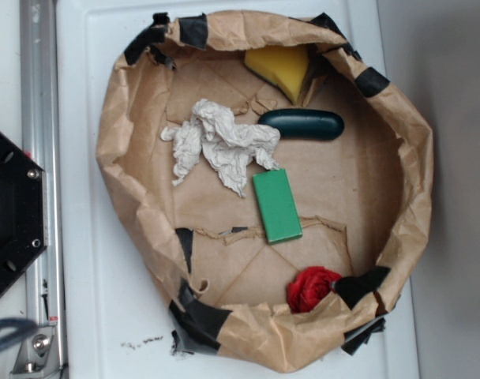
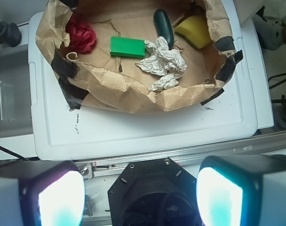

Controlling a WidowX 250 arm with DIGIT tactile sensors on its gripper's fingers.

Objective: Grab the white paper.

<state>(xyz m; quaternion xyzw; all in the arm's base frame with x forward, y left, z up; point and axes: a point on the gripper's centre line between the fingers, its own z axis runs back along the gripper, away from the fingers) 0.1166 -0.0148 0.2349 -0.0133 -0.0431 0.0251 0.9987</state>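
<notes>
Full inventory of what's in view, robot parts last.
white paper: 1, off-white crumpled wad, upper left of the nest floor, touching the green block's corner
green block: 1, green, nest centre
dark oblong object: 1, dark green, above the block
yellow wedge: 1, yellow, against the far wall
red object: 1, red, crumpled, lower wall
brown paper nest: 1, brown with black tape, on the white tray
white tray: 1, white, under the nest
metal rail: 1, silver, beside the tray
robot base: 1, black
gripper: 1, open, well short of the nest

No legible text, label, brand, number or sign on anything in view.
</notes>
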